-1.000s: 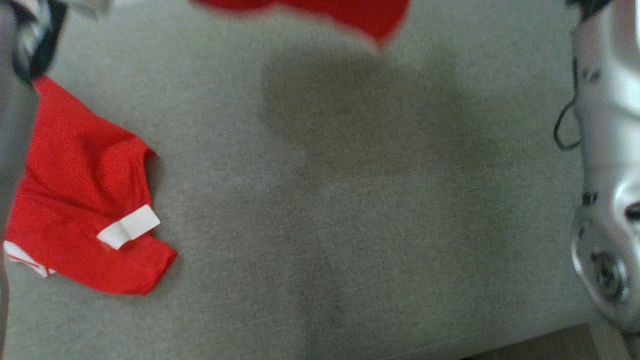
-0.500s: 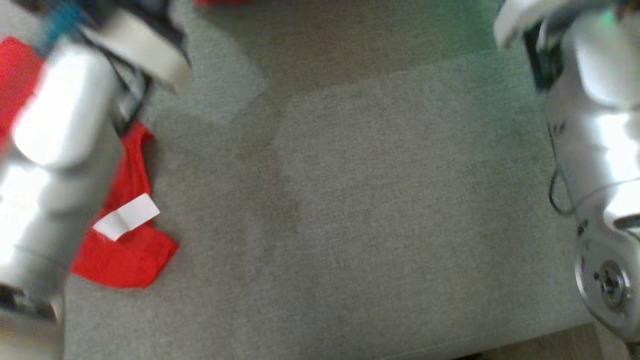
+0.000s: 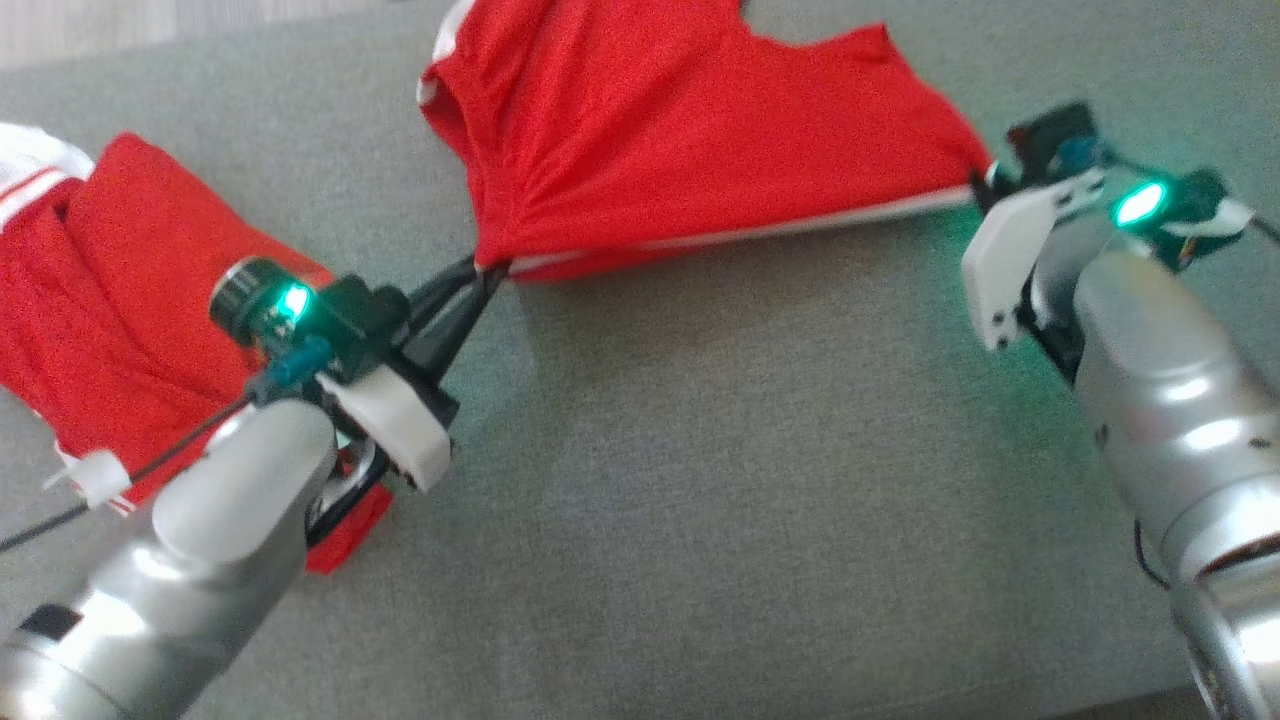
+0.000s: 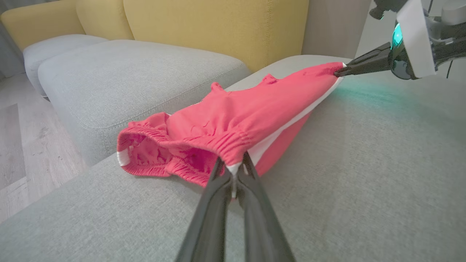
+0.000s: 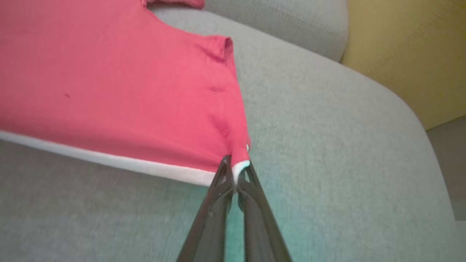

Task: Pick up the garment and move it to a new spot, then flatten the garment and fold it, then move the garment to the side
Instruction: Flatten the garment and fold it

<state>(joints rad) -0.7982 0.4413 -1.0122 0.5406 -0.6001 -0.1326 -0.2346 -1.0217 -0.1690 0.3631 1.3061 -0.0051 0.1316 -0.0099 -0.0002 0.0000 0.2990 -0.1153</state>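
Garment: red shorts (image 3: 680, 130) with a white side stripe, spread at the upper middle of the head view, waistband end resting on the grey sofa cushion (image 3: 750, 450).
Left gripper (image 3: 488, 268): clenched on the gathered waistband corner, fingers pinched tight on the fabric.
Right gripper (image 3: 985, 178): clamped on the hem corner at the stripe's end.
Stripe edge: pulled taut in a line between the 2 pinch points.
Other cloth: 2nd red garment (image 3: 130, 290), bunched at the left of the head view, partly under the left forearm, apart from the shorts.
Background: yellow backrest (image 4: 204, 25), wood floor (image 4: 18, 145).
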